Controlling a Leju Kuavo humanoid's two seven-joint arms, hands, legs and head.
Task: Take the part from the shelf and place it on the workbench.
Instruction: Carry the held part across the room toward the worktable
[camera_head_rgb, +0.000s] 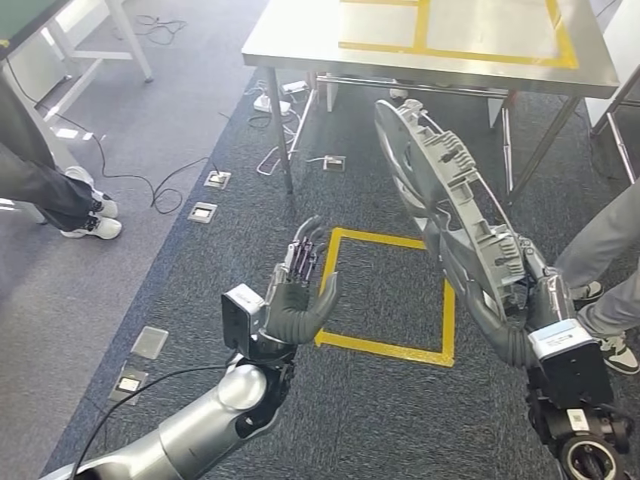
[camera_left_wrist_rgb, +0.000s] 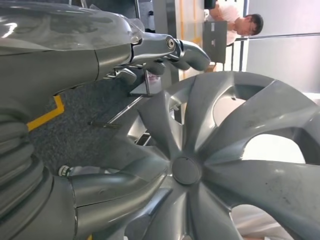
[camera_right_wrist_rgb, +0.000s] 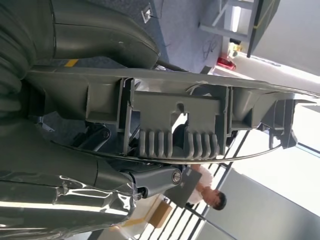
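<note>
The part is a grey plastic wheel cover (camera_head_rgb: 445, 190), held edge-on and tilted above the dark carpet. My right hand (camera_head_rgb: 502, 320) grips its lower rim, thumb on one face and fingers on the other. In the right wrist view my right hand (camera_right_wrist_rgb: 68, 190) clamps the ribbed back of the wheel cover's rim (camera_right_wrist_rgb: 177, 110). My left hand (camera_head_rgb: 298, 290) is open with its fingers straight, a gap to the left of the cover and holding nothing. The left wrist view looks past my left hand (camera_left_wrist_rgb: 56, 65) onto the cover's spoked face (camera_left_wrist_rgb: 211, 165). The steel workbench (camera_head_rgb: 302, 40), marked with yellow tape, stands ahead.
A yellow tape square (camera_head_rgb: 385, 290) marks the carpet under my hands. Workbench legs (camera_head_rgb: 281, 130), cables and floor sockets (camera_head_rgb: 202, 211) lie ahead. One person's legs (camera_head_rgb: 45, 190) stand at the left, another's (camera_head_rgb: 604, 270) at the right. A seated person (camera_left_wrist_rgb: 241, 20) is farther off.
</note>
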